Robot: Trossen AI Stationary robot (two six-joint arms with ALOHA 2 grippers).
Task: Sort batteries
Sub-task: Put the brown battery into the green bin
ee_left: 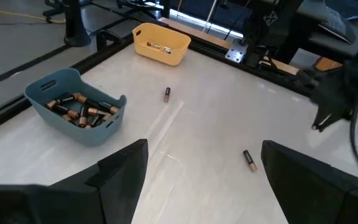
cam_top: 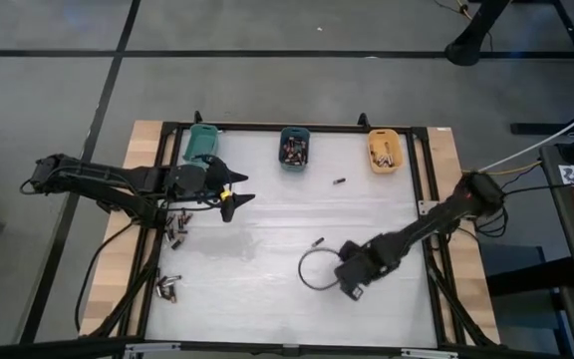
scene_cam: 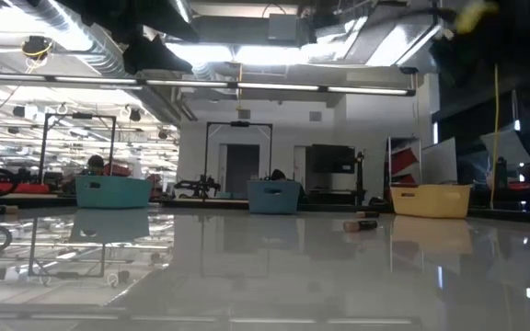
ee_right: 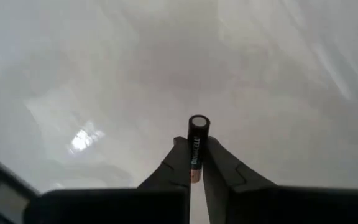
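**White counter, one cell pinched, a long carry ahead**

White counter (cam_top: 267, 249) fills the black frame, and the risk is judged to lie in the grip itself. A battery (ee_right: 197, 146) is pinched between the two fingertips of the right claw (ee_right: 197, 163), which is clenched on it; the cell stands out past the tips with its dark round end forward, so only part of its length is gripped. With so narrow a hold on a smooth round body, the cell could pivot or slip out during a lift or a swing toward the bins, and a dropped cell would likely roll on the glossy surface. Which bin suits this cell cannot be told.

In the high view the right claw (cam_top: 352, 282) is placed low toward the counter's near right part, beside a dark cable loop (cam_top: 317, 269), which could be snagged when the arm is raised. One loose cell (cam_top: 318, 241) lies just beyond the loop, another (cam_top: 339, 181) nearer the far edge. Along the far edge the teal bin (cam_top: 202, 141), the blue bin (cam_top: 294, 147) and the orange bin (cam_top: 385, 151) are set in a row, well apart from the held cell. More cells (cam_top: 176, 227) are gathered at the left edge.

The left claw (cam_top: 233, 187) is held released, fingers wide and empty, just in front of the teal bin.
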